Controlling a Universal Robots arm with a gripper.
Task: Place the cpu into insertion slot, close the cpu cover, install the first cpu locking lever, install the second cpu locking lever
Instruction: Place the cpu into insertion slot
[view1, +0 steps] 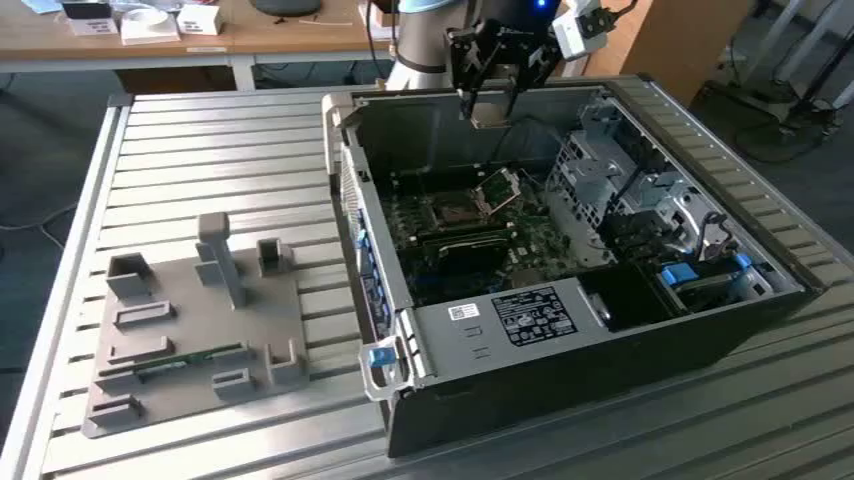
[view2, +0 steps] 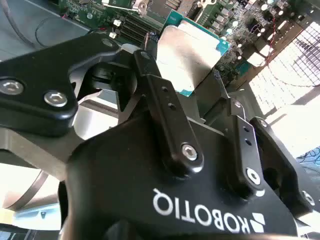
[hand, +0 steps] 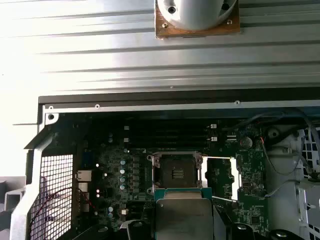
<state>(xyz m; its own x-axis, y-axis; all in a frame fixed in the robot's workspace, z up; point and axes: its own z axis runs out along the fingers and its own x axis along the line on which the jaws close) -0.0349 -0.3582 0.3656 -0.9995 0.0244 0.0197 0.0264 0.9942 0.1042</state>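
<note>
Right now the jaws are clenched on the cpu (view2: 189, 47), pinching it by opposite edges, with its pale silvery top and a thin green rim showing between them in the second wrist view. In the exterior view the chip hangs high over the open computer case (view1: 414, 130), well apart from the motherboard (hand: 120, 175) below. The insertion slot (hand: 176, 172) lies bare on that board, and the cpu cover (hand: 220, 177) is swung open just beside it, so nothing seems to block the way in. In the first wrist view the chip's edges look roughly parallel to the slot's frame, which is a fair start. To do this step well, I judge the chip should be kept level, squared to the slot and centred over it before going down, then lowered straight and slowly so it drops in under no force; a tilted or shifted landing could harm the contacts, and the raised cover is the nearest thing to snag. The case rests on a slatted metal desk (view1: 200, 140), with a grey fixture plate (view1: 180, 290) on the exterior view's left.
</note>
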